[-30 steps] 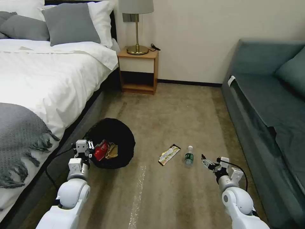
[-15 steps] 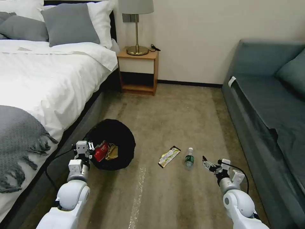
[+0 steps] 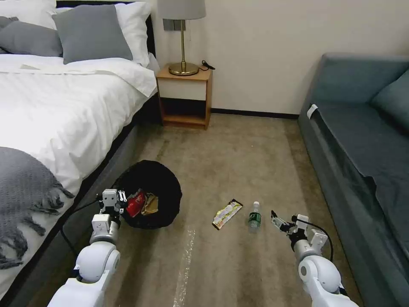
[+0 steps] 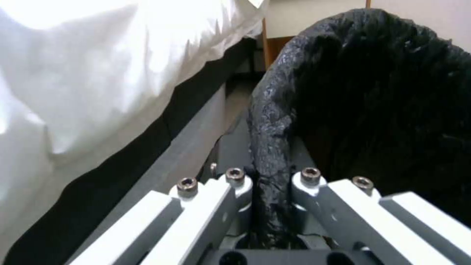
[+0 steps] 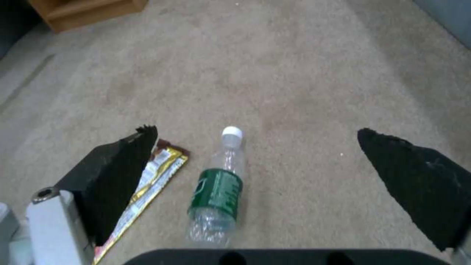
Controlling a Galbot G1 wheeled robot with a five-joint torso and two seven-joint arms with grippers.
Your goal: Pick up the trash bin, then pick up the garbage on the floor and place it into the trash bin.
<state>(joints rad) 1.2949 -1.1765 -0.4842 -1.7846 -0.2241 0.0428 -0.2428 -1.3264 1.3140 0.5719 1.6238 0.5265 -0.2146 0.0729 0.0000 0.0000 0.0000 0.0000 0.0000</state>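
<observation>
The trash bin (image 3: 159,183), lined with a glossy black bag, is beside the bed at my left. My left gripper (image 3: 113,200) is shut on the bin's near rim (image 4: 271,147), with the bag's edge pinched between the fingers (image 4: 235,184). A red-and-white packet (image 3: 136,203) and a brown paper piece (image 3: 150,204) lie inside the bin. On the carpet lie a yellow-black snack wrapper (image 3: 227,214) (image 5: 159,171) and a green-labelled clear bottle (image 3: 254,216) (image 5: 217,193). My right gripper (image 3: 277,221) (image 5: 255,130) is open, low over the carpet just right of the bottle.
A white bed (image 3: 64,106) with a grey throw (image 3: 25,187) runs along the left. A teal sofa (image 3: 362,140) lines the right. At the far wall stands a wooden nightstand (image 3: 185,96) with a lamp (image 3: 183,38). Open carpet (image 3: 230,162) lies between.
The whole picture has shifted a little, so the camera moved. The bottle and wrapper now sit slightly lower in view, closer to my right gripper. The left gripper's hold on the bin is unchanged.
</observation>
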